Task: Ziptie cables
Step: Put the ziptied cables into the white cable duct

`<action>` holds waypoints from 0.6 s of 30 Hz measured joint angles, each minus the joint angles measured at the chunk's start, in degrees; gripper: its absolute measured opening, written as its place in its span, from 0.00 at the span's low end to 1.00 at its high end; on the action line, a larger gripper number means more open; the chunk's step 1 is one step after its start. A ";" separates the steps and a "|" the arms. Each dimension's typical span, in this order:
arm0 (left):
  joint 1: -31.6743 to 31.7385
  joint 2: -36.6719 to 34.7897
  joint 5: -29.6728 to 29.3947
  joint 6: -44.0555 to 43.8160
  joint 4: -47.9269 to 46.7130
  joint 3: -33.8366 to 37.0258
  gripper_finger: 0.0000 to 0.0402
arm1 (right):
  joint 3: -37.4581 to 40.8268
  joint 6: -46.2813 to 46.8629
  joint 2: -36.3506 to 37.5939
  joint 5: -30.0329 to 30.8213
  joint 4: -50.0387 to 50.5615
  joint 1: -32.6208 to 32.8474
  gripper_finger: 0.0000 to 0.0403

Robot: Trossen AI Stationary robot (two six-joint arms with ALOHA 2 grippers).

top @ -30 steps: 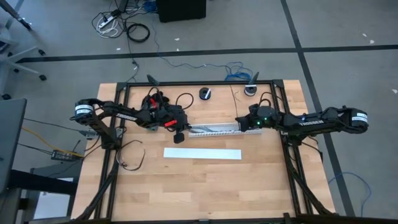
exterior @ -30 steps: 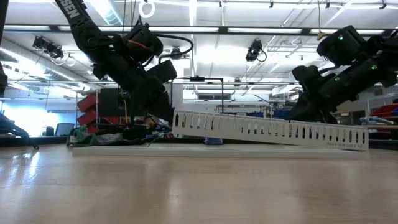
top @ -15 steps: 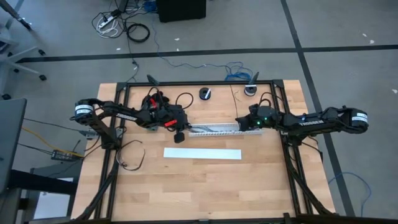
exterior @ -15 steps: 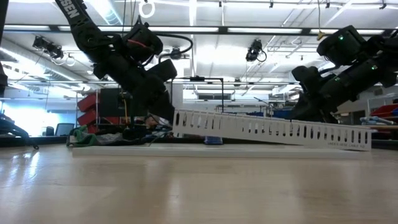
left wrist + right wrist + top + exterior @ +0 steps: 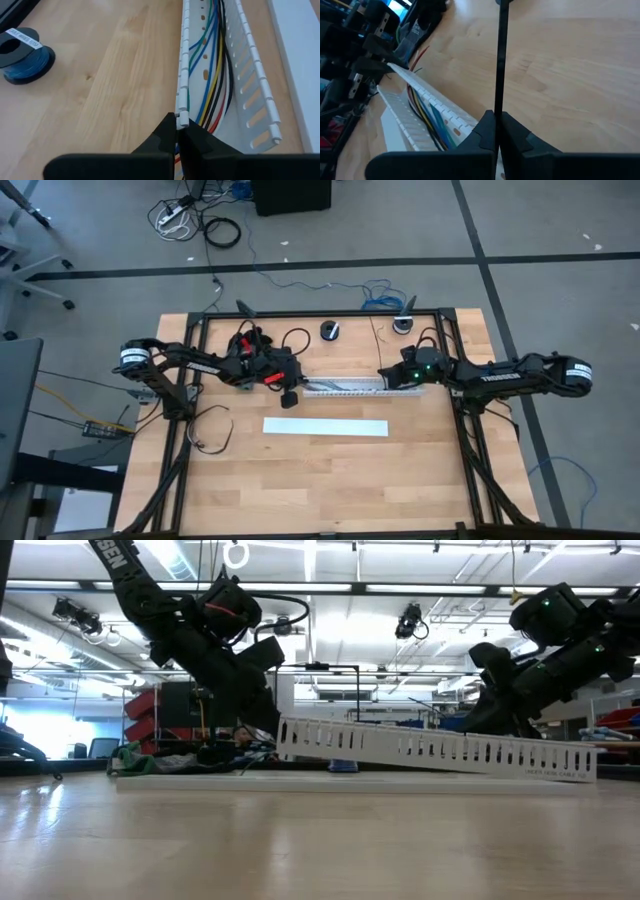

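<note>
The slotted duct [image 5: 250,95] is white, its walls cut by a regular row of narrow slots. The cables [image 5: 216,75] inside it run green, blue, yellow, black and red. A wire spool [image 5: 22,60] is wound in blue, with black flanges and a white label. The tabletop [image 5: 330,480] is pale wood grain. A flat strip [image 5: 325,427] is plain white. Both arms are black.

A wooden table [image 5: 330,480] carries a flat white strip [image 5: 325,427] near its centre. A blue wire spool [image 5: 22,55] stands on the far side, beside a second spool [image 5: 403,325].
</note>
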State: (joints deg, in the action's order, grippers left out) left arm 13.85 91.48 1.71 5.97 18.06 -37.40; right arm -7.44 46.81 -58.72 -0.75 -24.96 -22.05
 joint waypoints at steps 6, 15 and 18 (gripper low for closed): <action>0.00 0.00 -1.07 -0.52 3.59 2.68 0.00 | 0.00 -1.78 0.00 -3.82 -0.12 -2.72 0.00; 0.02 0.00 -1.33 -1.53 7.21 4.30 0.00 | 0.00 -2.03 0.00 -7.26 -0.34 -5.97 0.00; 0.02 0.00 -1.48 -0.79 7.90 4.32 0.00 | 0.00 -2.02 0.00 -7.97 -0.71 -6.30 0.00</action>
State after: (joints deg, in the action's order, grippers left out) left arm 13.87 91.48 0.22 5.18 25.96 -33.08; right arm -7.44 44.79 -58.72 -8.72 -25.67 -28.35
